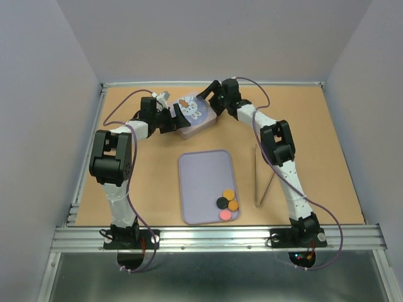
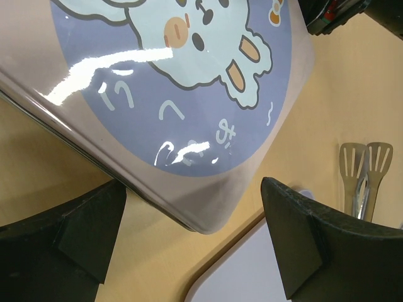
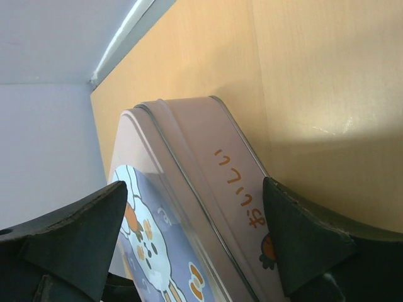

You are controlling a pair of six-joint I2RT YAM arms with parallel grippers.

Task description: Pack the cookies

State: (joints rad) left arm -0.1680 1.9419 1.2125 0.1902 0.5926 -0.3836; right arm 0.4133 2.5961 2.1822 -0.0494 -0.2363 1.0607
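While hanging at the near-left corner of the rabbit-printed tin (image 1: 196,112), spread wide and holding nothing: left gripper (image 2: 194,189), black fingers (image 2: 88,233) far apart, with the tin's rounded corner showing between them in the left wrist view. Across the tin, at its far-right corner, right gripper (image 3: 195,184), fingers likewise released and well apart, one in front of the lid's edge, the other beside the pink side wall; contact with the tin impossible to judge. Tin lying closed at the far middle of the tabletop (image 1: 315,126), lid printed with a white cartoon rabbit on a lavender oval. Nearer the arm bases, just in front of the tin, a lavender tray (image 1: 195,182) with rounded corners. Gathered in its near-right corner, the cookies (image 1: 227,203): two orange-brown rounds, one black, one pink, touching or nearly so. Right of the tray and apart from it, slotted tongs (image 1: 256,179) lying open in a narrow V.
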